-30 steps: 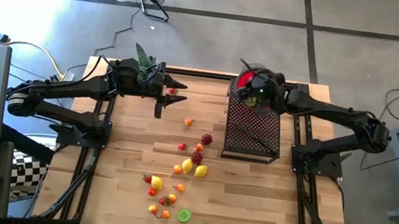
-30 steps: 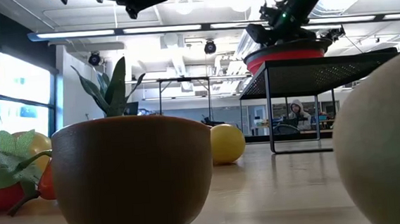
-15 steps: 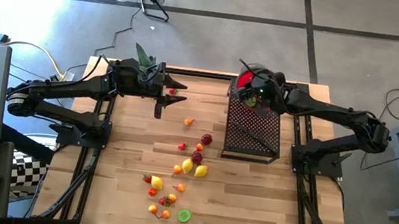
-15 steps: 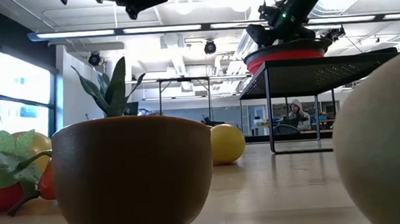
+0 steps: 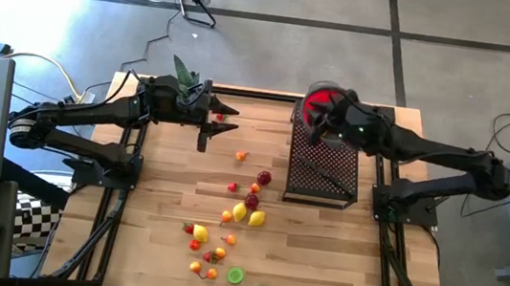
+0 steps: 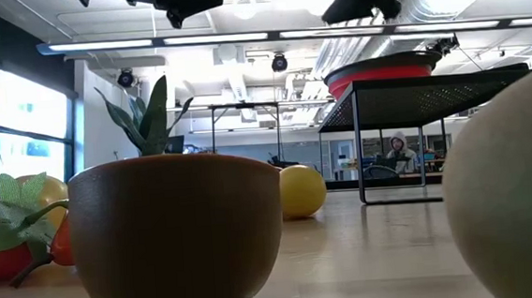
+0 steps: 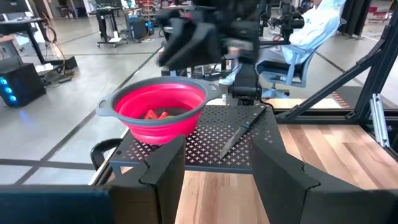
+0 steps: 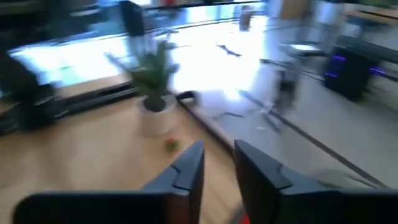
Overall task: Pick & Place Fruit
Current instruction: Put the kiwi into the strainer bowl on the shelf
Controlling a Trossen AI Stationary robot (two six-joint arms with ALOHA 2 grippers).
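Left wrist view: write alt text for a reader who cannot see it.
A red bowl with a grey rim sits on a black perforated rack, with red and orange fruit inside and the blurred right arm just above it. A knife lies on the rack beside the bowl; the left gripper frames the foreground, open and empty.

My claws point(image 7: 214, 168) are dark; the bowl point(image 7: 158, 113) is red with a grey rim, on a black perforated rack point(image 5: 325, 165); the table point(image 5: 162, 200) is pale wood.
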